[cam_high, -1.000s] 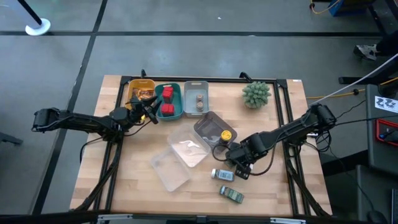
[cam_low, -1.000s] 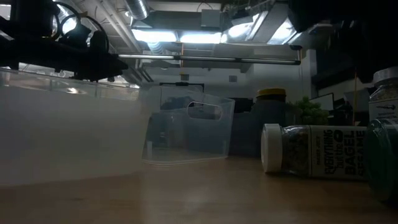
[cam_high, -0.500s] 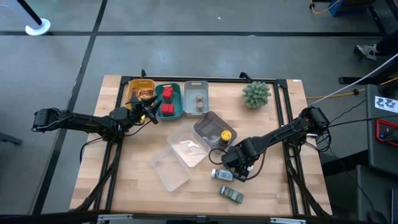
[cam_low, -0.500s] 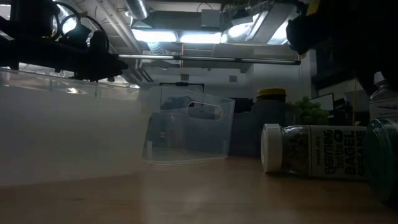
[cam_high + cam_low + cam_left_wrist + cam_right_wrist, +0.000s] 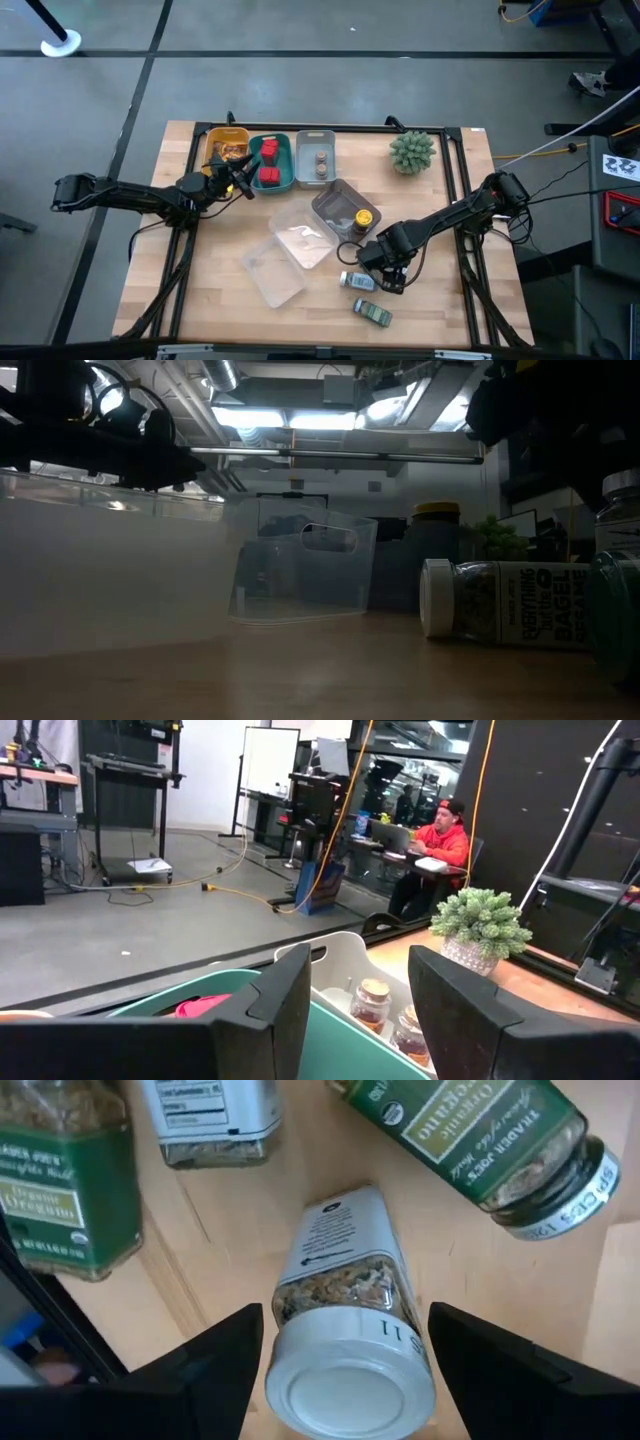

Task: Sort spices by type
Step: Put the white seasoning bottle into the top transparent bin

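While the left gripper (image 5: 243, 180) waits part-open and empty over the far-left bins (image 5: 270, 165), the right gripper (image 5: 345, 1345) hangs wide at near right, fingers straddling an upright white-capped bottle (image 5: 345, 1320), seemingly to grasp it.

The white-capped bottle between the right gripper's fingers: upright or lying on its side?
Upright. The right wrist view looks straight down on the white-capped bottle, its round cap facing the camera, while a green-labelled jar beside it lies flat on the table.
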{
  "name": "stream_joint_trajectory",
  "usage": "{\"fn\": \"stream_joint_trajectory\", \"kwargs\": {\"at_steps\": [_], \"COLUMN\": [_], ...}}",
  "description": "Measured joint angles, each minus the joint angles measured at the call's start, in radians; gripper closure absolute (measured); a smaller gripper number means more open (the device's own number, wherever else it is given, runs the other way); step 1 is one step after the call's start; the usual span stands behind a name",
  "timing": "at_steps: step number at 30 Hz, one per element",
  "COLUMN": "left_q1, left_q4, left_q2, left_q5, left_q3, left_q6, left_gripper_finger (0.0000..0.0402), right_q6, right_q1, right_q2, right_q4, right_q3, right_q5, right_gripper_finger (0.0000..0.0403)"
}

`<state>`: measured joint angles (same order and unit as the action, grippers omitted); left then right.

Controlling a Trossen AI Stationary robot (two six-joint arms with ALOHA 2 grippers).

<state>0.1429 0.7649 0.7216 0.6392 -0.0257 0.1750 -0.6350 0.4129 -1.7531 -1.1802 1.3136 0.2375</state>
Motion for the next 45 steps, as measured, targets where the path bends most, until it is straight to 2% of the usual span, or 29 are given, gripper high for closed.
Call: {"fn": "stream_joint_trajectory", "kwargs": {"at_steps": [6,13,20,26,36,41,45], "left_q1": [0.000,0.000,0.000,0.000,0.000,0.000,0.000], "left_q4": [0.000,0.000,0.000,0.000,0.000,0.000,0.000], "left_q2": [0.000,0.000,0.000,0.000,0.000,0.000,0.000], "left_q5": [0.000,0.000,0.000,0.000,0.000,0.000,0.000], "left_q3": [0.000,0.000,0.000,0.000,0.000,0.000,0.000], "left_q6": [0.000,0.000,0.000,0.000,0.000,0.000,0.000], "left_gripper_finger": [0.0247,0.0247,0.0247,0.0247,0.0247,0.0247,0.0247], "right_q6": [0.066,0.121,0.121,0.121,0.121,0.121,0.131], "right_q1": [0.009,0.071,0.113,0.111,0.110,0.103,0.095], "right_q2": [0.000,0.000,0.001,0.001,0.002,0.002,0.002], "right_q4": [0.000,0.001,0.001,0.006,0.013,0.000,-0.026], "right_q3": [0.000,0.000,0.000,0.000,0.014,0.067,0.129], "right_q5": [-0.008,-0.108,-0.156,-0.167,-0.167,-0.162,-0.117], "right_gripper_finger": [0.0120,0.0121,0.0148,0.0195,0.0196,0.0195,0.0195]}}
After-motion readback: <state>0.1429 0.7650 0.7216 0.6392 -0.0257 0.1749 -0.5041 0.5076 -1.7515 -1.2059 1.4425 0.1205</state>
